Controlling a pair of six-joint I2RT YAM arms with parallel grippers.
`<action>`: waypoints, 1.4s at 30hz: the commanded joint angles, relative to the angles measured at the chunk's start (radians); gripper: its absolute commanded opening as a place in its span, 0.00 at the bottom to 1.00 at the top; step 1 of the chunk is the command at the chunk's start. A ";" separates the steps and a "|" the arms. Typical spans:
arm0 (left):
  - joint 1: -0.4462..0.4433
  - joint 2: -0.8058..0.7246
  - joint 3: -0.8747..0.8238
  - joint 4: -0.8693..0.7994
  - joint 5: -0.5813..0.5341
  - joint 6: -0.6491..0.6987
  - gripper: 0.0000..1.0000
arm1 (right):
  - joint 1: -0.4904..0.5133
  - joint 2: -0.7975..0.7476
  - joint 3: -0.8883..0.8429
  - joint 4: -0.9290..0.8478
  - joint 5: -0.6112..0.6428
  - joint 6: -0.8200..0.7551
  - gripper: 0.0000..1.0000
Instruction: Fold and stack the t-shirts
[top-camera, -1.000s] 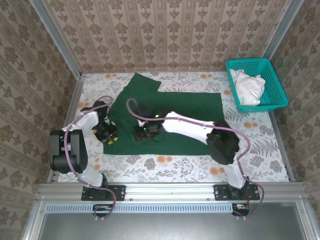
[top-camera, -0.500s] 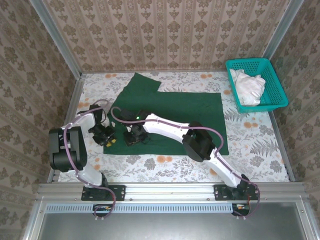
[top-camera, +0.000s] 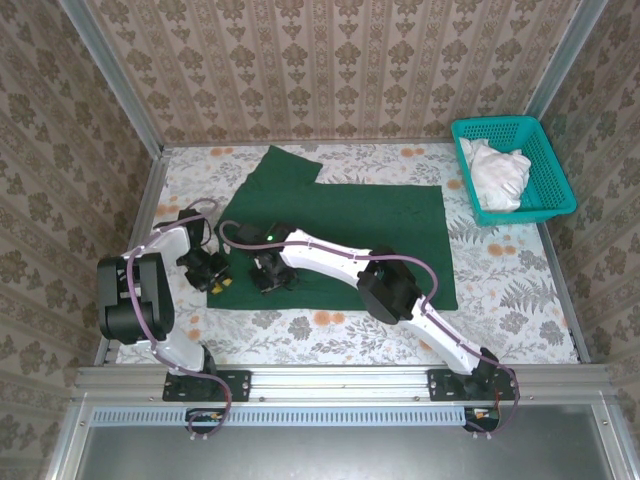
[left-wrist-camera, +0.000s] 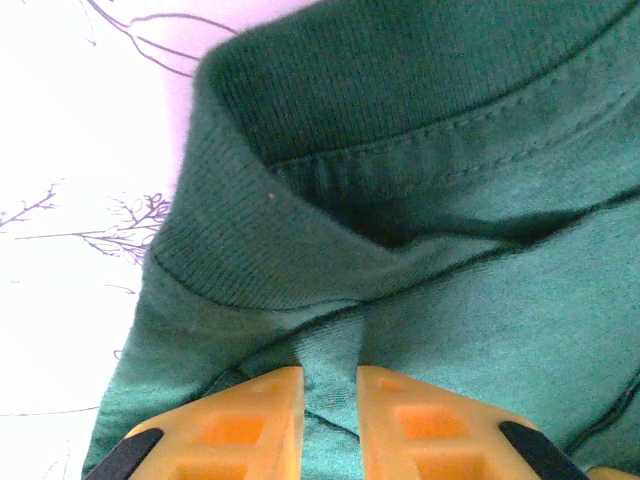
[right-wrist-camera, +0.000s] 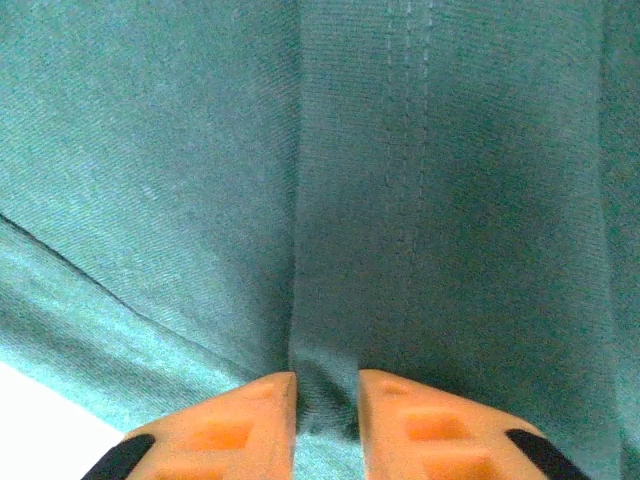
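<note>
Sprawling t-shirt (top-camera: 380, 215), floral table (top-camera: 520, 290), wallpapered walls (top-camera: 330, 60)

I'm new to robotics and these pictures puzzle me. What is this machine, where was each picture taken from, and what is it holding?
These are two robot arms bolted at the near edge of a flowered table. The overhead picture looks down from behind them: left arm, right arm. The close-ups come from wrist cameras; the orange fingers at the bottom are each arm's jaws. A dark green t-shirt lies on the table; a teal basket at the far right holds white cloth. The left jaws pinch a fold of the t-shirt by its collar; the right jaws are still closing on it.
</note>
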 joint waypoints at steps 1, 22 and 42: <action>0.009 0.012 -0.004 -0.011 -0.025 0.030 0.21 | 0.005 0.029 0.029 -0.050 0.021 -0.015 0.20; 0.009 0.027 -0.004 -0.006 -0.073 0.047 0.21 | -0.112 -0.059 0.028 0.018 -0.115 0.041 0.00; 0.010 0.047 0.004 -0.004 -0.095 0.061 0.20 | -0.284 -0.113 -0.020 0.122 -0.234 0.103 0.00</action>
